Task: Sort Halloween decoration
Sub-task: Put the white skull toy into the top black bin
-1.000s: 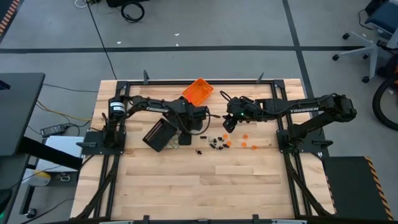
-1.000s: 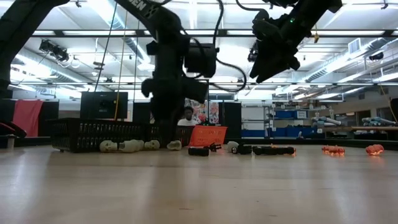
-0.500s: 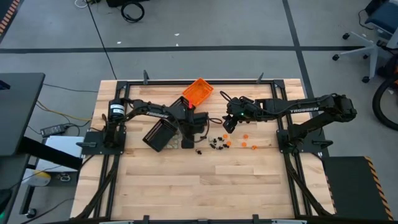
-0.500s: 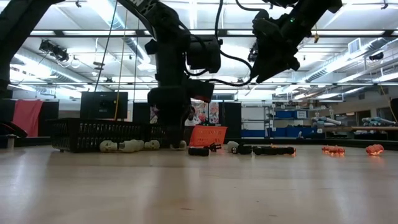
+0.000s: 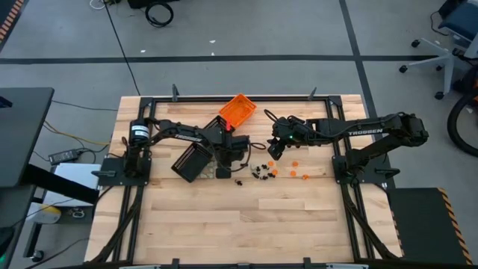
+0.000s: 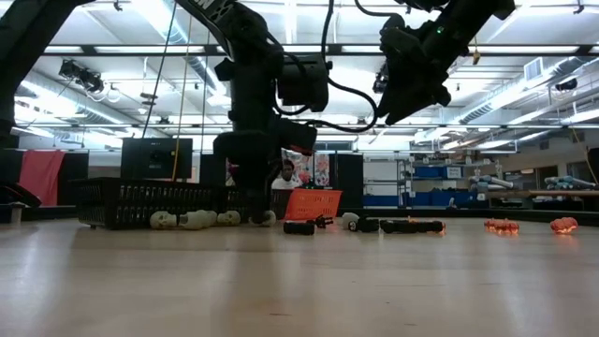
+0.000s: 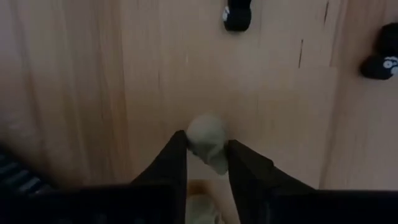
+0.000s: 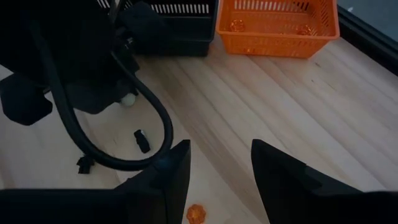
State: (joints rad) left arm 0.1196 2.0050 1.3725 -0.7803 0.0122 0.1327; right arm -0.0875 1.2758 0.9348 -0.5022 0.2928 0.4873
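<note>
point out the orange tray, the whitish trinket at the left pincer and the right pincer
orange tray [image 5: 238, 110], high view, on its mesh floor
whitish trinket [image 7: 208, 135], left wrist view, on its rounded top between the fingers
right pincer [image 8: 219, 163], right wrist view, midway between its open fingertips

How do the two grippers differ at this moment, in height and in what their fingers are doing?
The left gripper is down at the table beside the black tray, while the right gripper hangs raised above the table. The left gripper's fingers press a whitish trinket from both sides; the right gripper's fingers stand apart with nothing between them, an orange trinket lying on the wood below. Both are dark and two-fingered.
</note>
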